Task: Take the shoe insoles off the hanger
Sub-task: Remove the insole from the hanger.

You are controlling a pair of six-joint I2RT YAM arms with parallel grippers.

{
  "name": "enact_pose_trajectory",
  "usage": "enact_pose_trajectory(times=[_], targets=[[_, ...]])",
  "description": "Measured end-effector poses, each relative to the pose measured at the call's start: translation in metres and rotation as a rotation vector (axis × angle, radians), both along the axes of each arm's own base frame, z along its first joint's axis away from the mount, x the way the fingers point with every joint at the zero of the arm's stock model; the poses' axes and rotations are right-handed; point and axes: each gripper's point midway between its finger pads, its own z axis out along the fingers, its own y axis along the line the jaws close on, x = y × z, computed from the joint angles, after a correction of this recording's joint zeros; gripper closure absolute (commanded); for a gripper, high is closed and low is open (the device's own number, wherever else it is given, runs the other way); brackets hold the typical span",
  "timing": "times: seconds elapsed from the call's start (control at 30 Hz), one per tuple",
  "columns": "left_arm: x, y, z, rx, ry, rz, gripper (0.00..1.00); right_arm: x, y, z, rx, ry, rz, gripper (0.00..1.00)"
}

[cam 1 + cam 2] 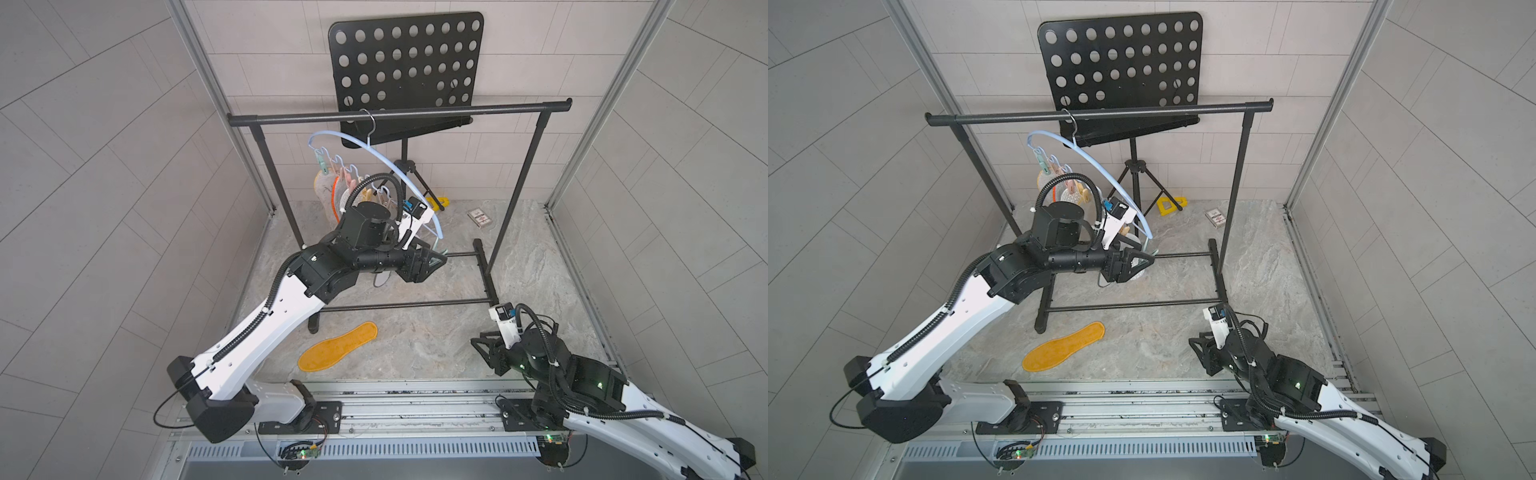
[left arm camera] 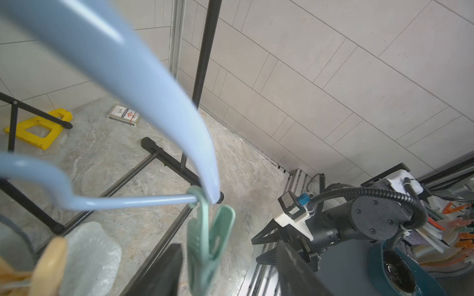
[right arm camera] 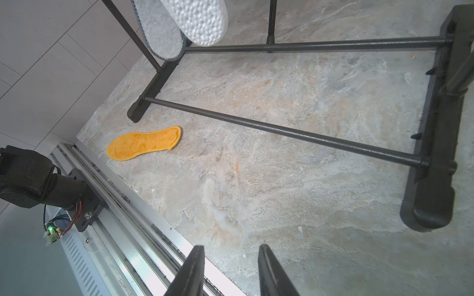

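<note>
One yellow insole (image 1: pixel 337 347) on table (image 1: pixel 415 345), hung insoles (image 1: pixel 325 188) on 1 hanger (image 2: pixel 143 77) too overlapped to count; L fingers (image 2: pixel 164 274) wide open astride mint clip (image 2: pixel 207 238), R fingers (image 3: pixel 192 274) apart, empty.

Mustard-yellow insole (image 1: pixel 338 347), pale blue hanger (image 2: pixel 128 64), black perforated music stand (image 1: pixel 405 41).

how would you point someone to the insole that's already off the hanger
Find the black garment rack standing on the marbled table. In front of its near base bar, toward the robot's left arm, the mustard-yellow insole lies alone. Unlike the hanging insoles clipped to the pale blue hanger, it lies flat on the table.
</note>
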Motion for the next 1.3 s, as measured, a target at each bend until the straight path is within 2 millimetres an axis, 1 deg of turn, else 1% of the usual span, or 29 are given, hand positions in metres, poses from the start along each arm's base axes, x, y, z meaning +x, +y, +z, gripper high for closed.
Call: enact_pose_trajectory(times=[0.17,0.3,0.4,0.47,0.63,0.73,0.8,0.87,0.97,1.03,1.1,1.2,1.3], targets=[[-0.014,0.011,-0.010,0.014,0.016,-0.009,0.24,0.001,-0.002,0.000,-0.003,-0.006,-0.010,0.59],[-0.034,0.036,-0.025,0.042,0.025,0.008,0.24,0.001,-0.002,-0.001,-0.006,-0.005,-0.009,0.59],[-0.049,0.064,-0.039,0.073,0.014,0.061,0.24,0.001,-0.002,-0.001,-0.007,-0.003,-0.009,0.59],[-0.058,0.087,-0.047,0.097,-0.001,0.117,0.24,0.001,-0.002,-0.001,-0.007,-0.002,-0.010,0.59],[-0.072,0.146,-0.065,0.146,-0.058,0.297,0.25,0.001,-0.001,-0.004,-0.010,0.006,-0.005,0.59],[-0.079,0.174,-0.074,0.150,-0.083,0.386,0.25,0.001,-0.001,-0.006,-0.017,0.010,-0.002,0.59],[-0.083,0.184,-0.083,0.149,-0.085,0.420,0.25,0.001,-0.001,-0.007,-0.018,0.012,-0.001,0.59],[-0.084,0.193,-0.097,0.152,-0.073,0.456,0.25,0.000,-0.001,-0.007,-0.020,0.014,0.001,0.59],[-0.088,0.203,-0.125,0.146,-0.045,0.498,0.26,0.000,0.000,-0.008,-0.024,0.016,0.005,0.59],[-0.091,0.210,-0.139,0.135,-0.033,0.526,0.26,0.000,0.001,-0.008,-0.028,0.016,0.012,0.59],[-0.093,0.216,-0.142,0.117,-0.038,0.546,0.26,0.000,0.002,-0.008,-0.026,0.014,0.018,0.59],[-0.091,0.227,-0.134,0.084,-0.075,0.603,0.26,0.002,0.001,-0.008,-0.028,0.012,0.014,0.59],[-0.089,0.232,-0.131,0.078,-0.085,0.636,0.27,0.005,0.001,-0.011,-0.039,0.022,0.010,0.58]])
